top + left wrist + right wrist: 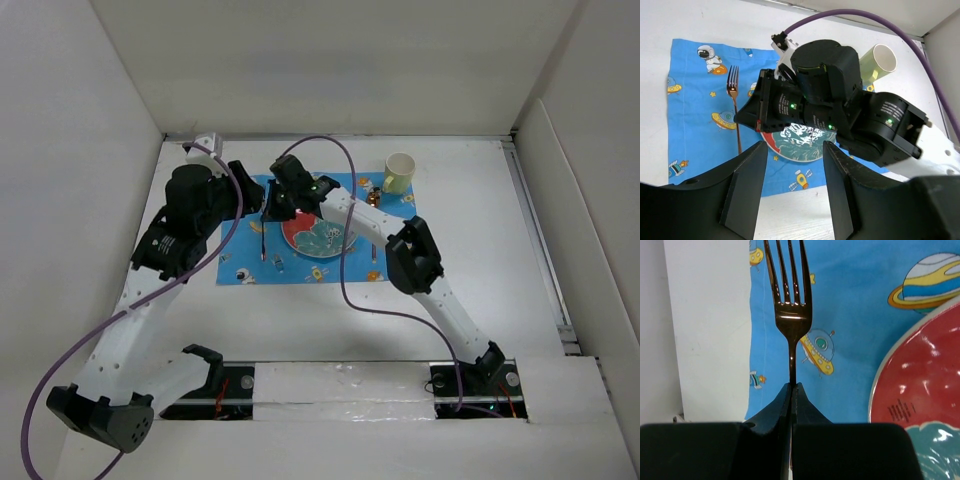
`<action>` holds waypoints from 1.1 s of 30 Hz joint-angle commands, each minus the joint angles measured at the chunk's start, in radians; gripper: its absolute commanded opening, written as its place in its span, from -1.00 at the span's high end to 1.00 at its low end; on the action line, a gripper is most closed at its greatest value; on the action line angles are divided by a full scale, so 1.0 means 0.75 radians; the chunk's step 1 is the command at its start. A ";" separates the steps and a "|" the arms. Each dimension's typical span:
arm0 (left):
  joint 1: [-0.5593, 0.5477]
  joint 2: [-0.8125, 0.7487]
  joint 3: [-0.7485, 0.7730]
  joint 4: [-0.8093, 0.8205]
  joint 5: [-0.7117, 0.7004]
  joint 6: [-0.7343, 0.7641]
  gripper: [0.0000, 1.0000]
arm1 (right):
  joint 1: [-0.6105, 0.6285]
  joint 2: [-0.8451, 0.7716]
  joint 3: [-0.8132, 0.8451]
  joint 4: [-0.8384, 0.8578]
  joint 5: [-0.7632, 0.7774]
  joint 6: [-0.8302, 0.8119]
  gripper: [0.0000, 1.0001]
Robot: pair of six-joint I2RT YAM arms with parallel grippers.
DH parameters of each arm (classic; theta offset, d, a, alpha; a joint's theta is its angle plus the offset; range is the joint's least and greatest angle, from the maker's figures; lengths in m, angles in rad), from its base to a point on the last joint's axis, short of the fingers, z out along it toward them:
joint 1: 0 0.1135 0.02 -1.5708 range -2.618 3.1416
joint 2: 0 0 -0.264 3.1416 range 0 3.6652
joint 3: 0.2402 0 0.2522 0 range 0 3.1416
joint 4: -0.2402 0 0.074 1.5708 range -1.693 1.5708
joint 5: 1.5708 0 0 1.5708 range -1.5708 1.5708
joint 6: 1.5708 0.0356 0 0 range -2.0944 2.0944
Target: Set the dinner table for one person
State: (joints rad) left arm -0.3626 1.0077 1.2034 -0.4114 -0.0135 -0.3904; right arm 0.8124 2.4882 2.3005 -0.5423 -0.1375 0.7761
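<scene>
A copper fork (790,315) is pinched by its handle in my right gripper (791,387), which is shut on it. The fork sits low over the left part of the blue space-print placemat (855,315), just left of the red and teal plate (920,405). From above, the fork (263,235) lies between the plate (320,238) and the mat's left edge on the white dinner table (480,260). My left gripper (794,147) is open and empty, hovering near the mat's back edge. A pale green cup (399,173) stands at the mat's far right corner.
White walls close in the table on the left, back and right. A small copper-coloured object (372,198) lies beside the cup. Both arms crowd the left half of the mat. The right arm's purple cable (345,270) loops over the mat's front.
</scene>
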 commanded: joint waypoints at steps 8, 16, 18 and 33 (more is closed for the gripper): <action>0.003 -0.028 -0.056 0.029 -0.006 -0.003 0.09 | -0.003 0.151 0.183 0.046 0.042 0.076 1.00; 0.003 -0.004 -0.048 0.035 -0.021 0.009 0.09 | -0.003 0.176 0.164 0.017 0.034 0.061 0.89; 0.003 0.004 -0.054 0.043 -0.023 0.013 0.09 | -0.003 0.166 0.150 0.023 0.034 0.059 0.77; 0.003 0.066 0.040 0.033 -0.135 0.075 0.09 | -0.042 -0.030 0.173 0.175 -0.178 -0.020 0.12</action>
State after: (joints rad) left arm -0.3626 1.0470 1.1584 -0.4141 -0.0536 -0.3737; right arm 0.7879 2.6057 2.3882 -0.5049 -0.1997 0.8032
